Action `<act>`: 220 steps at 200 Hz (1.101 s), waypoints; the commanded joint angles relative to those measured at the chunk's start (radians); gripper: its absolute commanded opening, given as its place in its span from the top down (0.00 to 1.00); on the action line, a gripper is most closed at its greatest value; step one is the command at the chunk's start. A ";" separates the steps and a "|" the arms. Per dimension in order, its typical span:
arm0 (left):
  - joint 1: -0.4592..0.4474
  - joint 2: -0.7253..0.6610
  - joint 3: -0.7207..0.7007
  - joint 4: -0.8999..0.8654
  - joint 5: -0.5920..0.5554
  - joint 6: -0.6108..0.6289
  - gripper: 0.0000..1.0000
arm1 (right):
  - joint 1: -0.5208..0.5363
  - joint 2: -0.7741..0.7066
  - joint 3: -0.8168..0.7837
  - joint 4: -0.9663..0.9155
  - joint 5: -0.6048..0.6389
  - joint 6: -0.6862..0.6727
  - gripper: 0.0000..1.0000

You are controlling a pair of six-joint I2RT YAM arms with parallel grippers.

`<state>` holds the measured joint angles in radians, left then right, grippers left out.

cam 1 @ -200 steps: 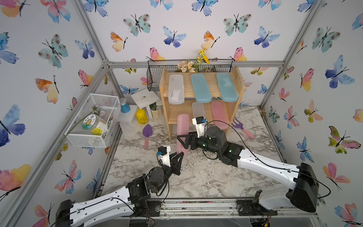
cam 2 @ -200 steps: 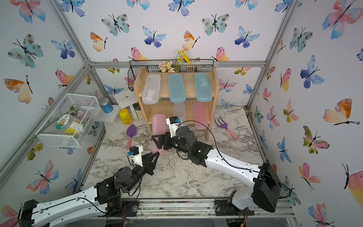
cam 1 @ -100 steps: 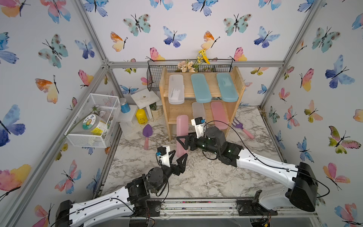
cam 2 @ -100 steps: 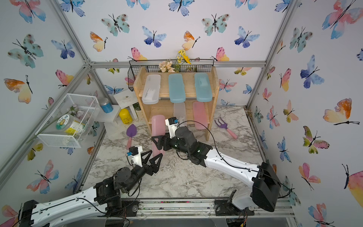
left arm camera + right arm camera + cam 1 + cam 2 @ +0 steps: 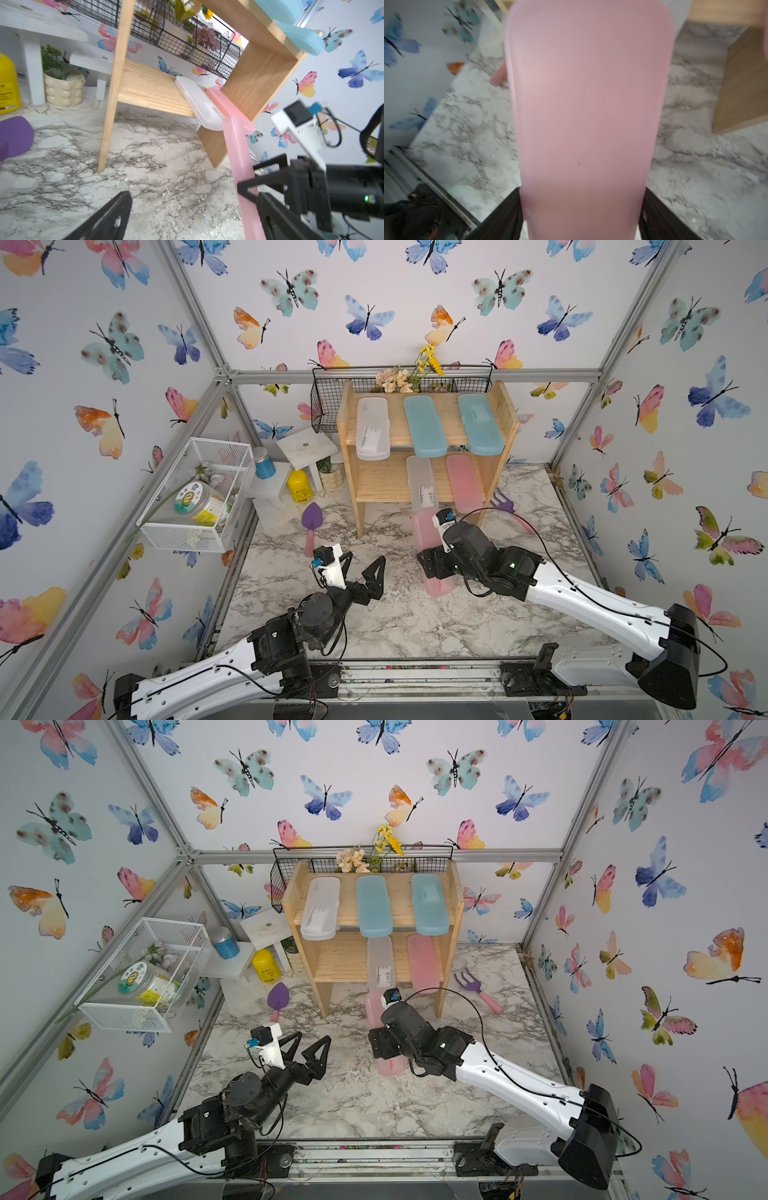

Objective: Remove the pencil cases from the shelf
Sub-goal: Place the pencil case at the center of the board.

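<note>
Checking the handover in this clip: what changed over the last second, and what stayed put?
The left gripper opened its jaws wide and let go of the pink pencil case. The right gripper, jaws closed across it, has carried it rightward in the top views and away from the shelf. The five other cases on the shelf did not move.

The two-tier wooden shelf (image 5: pixel 374 485) is pale pine. The long translucent plastic pencil case (image 5: pixel 438 587) at frame centre is pink; the marble-patterned counter (image 5: pixel 415 626) is white with grey veins.
</note>
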<state>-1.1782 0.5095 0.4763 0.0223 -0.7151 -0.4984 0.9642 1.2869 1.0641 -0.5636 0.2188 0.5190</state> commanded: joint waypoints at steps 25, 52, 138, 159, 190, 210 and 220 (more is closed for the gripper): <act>-0.001 -0.028 -0.004 -0.048 -0.098 0.011 0.01 | -0.179 0.093 -0.077 -0.275 0.029 -0.040 0.32; 0.001 -0.037 -0.035 -0.025 -0.094 0.007 0.01 | -0.329 0.115 -0.104 -0.265 -0.020 -0.087 0.31; 0.047 0.011 -0.076 0.048 -0.011 0.009 0.01 | -0.508 0.251 0.003 -0.307 -0.022 -0.189 0.28; 0.061 0.029 -0.077 0.066 0.000 0.023 0.01 | -0.567 0.266 0.005 -0.312 -0.017 -0.238 0.27; 0.104 0.048 -0.083 0.090 0.050 0.016 0.01 | -0.628 0.284 -0.014 -0.265 -0.028 -0.296 0.26; 0.117 0.052 -0.086 0.089 0.065 0.009 0.01 | -0.683 0.306 -0.024 -0.233 -0.049 -0.336 0.26; 0.116 0.051 -0.085 0.088 0.065 0.008 0.01 | -0.700 0.313 -0.040 -0.213 -0.053 -0.358 0.26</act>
<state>-1.0706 0.5606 0.3969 0.0849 -0.6968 -0.4938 0.3023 1.5738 1.0546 -0.8139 0.1608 0.2352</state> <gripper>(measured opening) 0.986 0.820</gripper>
